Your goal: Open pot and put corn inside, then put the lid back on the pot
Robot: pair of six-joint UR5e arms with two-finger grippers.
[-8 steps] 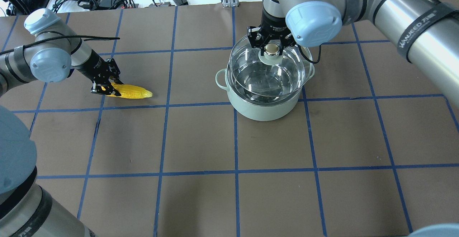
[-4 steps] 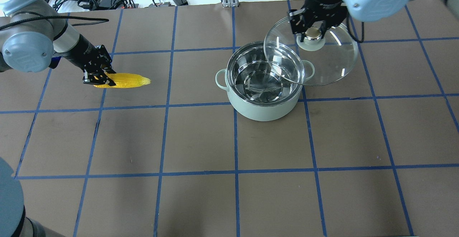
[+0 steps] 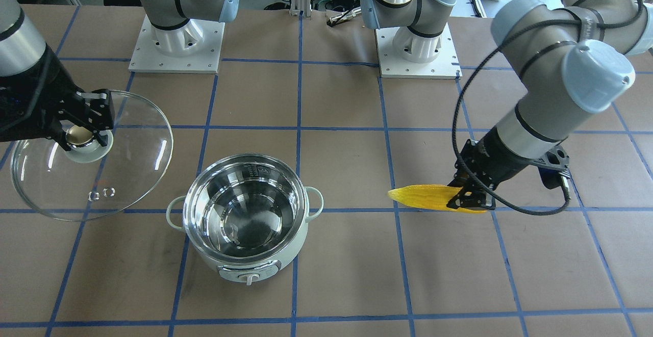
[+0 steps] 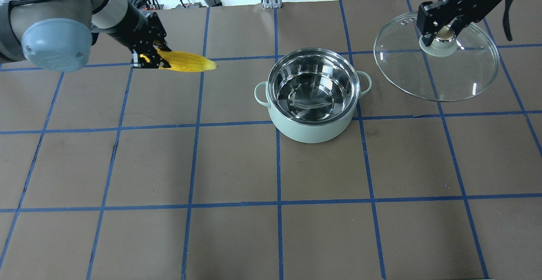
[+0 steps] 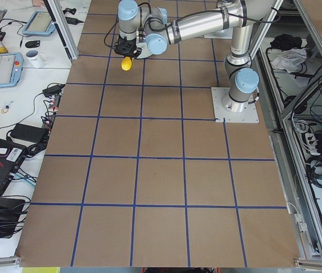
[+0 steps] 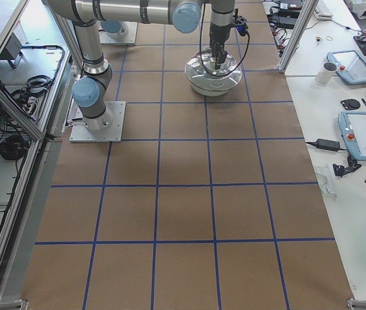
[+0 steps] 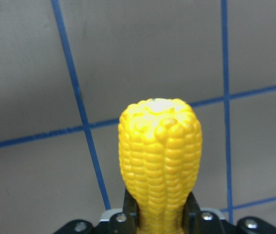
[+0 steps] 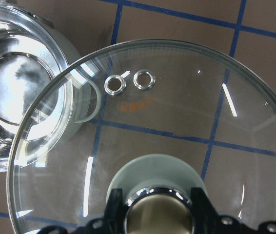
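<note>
The corn [image 4: 186, 62] lies upper left in the overhead view, with its long axis running almost left to right across the frame. Its tapered tip points right, towards the pot [image 4: 311, 129]. The left gripper [image 4: 148, 59] has it by the blunt end, jaws closed against the cob's two sides. The free length sticks out from the jaws towards the pot. It looks to be held off the bench [image 4: 237, 165].

The pot stands at the centre of that frame, right of the corn tip and a little lower, with about half a grid square of bare bench between them. Its steel bowl is uncovered and empty. I judge the coming move to be a carry along the cob's own axis, so the tip should reach the rim first. The left arm is the only one placed for that.

The lid [image 4: 457, 76] hangs upper right, off to the side of the pot's mouth. The right gripper [image 4: 440, 34] has its jaws clamped on the brass knob.

The left wrist view shows the jaws pinching the cob at its bottom edge, but the pot is out of frame. The overhead view gives the gap and the heading. The right wrist view looks through the glass at the pot's handle, so the lid is near the pot.
</note>
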